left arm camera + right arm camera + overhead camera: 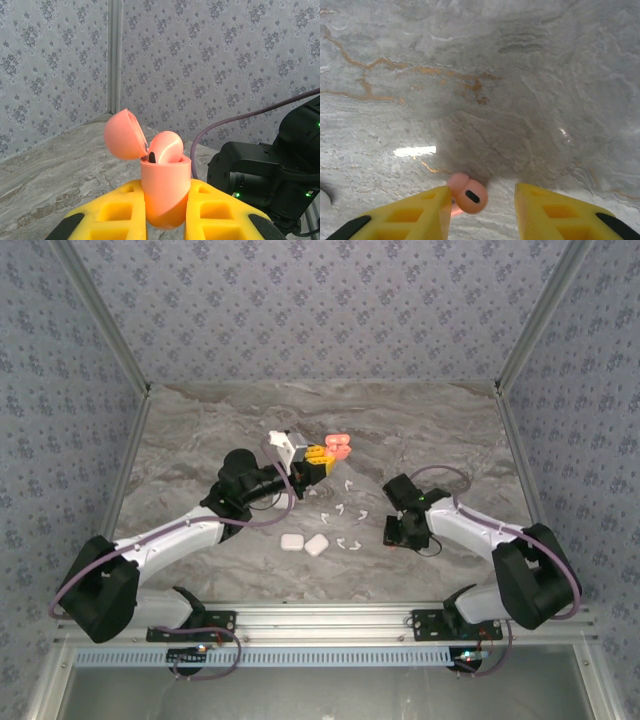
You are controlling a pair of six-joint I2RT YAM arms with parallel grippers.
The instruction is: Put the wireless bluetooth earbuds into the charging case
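My left gripper (322,454) is shut on a coral-red charging case (165,192), held upright above the table with its lid (122,135) flipped open. One coral earbud (166,147) sits in the case. The case (338,446) shows past the yellow fingers (316,457) in the top view. My right gripper (481,192) points down at the table and is open. A second coral earbud (468,196) lies on the marble between its fingers, close against the left finger (420,212). Several white earbuds (341,509) lie scattered between the two arms.
Two closed white cases (292,541) (316,545) rest on the marble table (200,440) in front of the white buds. The right arm's black wrist (270,170) is close to the right of the held case. A white object (323,200) shows at the left edge of the right wrist view.
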